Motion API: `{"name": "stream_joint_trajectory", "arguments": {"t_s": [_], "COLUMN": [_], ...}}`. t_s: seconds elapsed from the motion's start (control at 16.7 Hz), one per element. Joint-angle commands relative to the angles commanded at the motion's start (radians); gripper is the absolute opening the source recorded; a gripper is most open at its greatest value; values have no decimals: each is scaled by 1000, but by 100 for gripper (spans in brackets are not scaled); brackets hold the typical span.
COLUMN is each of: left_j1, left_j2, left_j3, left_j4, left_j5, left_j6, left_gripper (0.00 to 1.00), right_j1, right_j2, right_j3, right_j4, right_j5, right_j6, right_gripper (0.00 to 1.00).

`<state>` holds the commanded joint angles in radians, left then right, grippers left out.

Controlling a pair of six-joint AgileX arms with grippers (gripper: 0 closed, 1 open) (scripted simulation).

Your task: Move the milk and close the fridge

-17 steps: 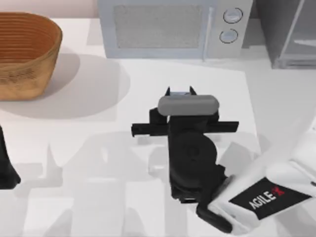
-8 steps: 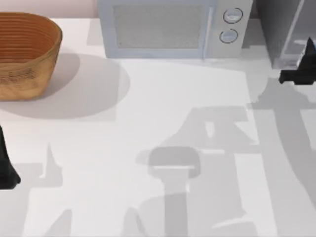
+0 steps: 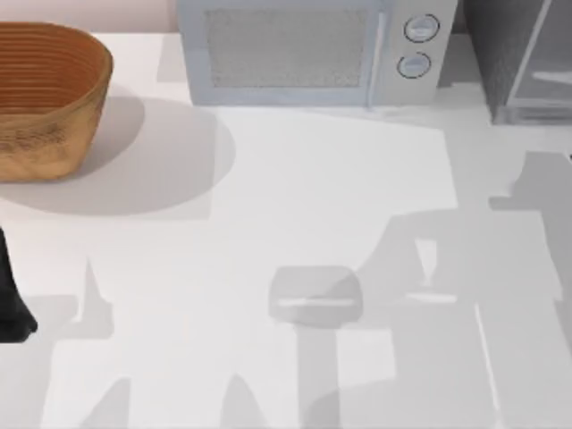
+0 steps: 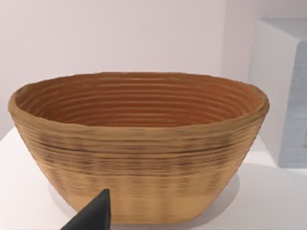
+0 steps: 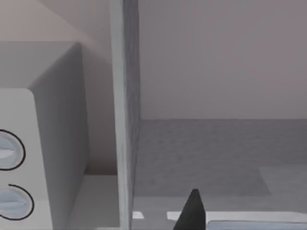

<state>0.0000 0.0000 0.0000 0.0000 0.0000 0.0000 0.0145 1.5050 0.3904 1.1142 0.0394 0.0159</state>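
Fridge (image 3: 523,63) right of microwave (image 3: 304,49); right gripper (image 5: 192,211) faces fridge interior, grip state unclear. Milk not seen. Likely placing step; next, release inside, close door. Left gripper (image 4: 93,215) parked by basket (image 3: 45,98).

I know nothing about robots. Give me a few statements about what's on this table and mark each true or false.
1. The basket sits at the table's left side. True.
2. The basket holds a carton. False: in the left wrist view its inside is bare.
3. The microwave has two round knobs. True.
4. The microwave stands right of the fridge. False: it stands left of it.
5. The left arm is at the table's left edge. True.
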Motion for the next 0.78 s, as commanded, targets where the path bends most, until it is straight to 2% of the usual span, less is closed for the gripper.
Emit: {"name": "stream_joint_trajectory", "arguments": {"t_s": [0.36,0.78], "left_j1": [0,0], "left_j2": [0,0], "left_j3": [0,0], "left_j4": [0,0], "left_j5": [0,0], "left_j6": [0,0], "left_gripper": [100,100], "right_j1": [-16,-130], "right_j2": [74,503], "right_j3": [74,542], "right_j4": [-5,-65], "right_j5": [-21,-140], "right_j6": [1,-7], "right_gripper": [0,0]}}
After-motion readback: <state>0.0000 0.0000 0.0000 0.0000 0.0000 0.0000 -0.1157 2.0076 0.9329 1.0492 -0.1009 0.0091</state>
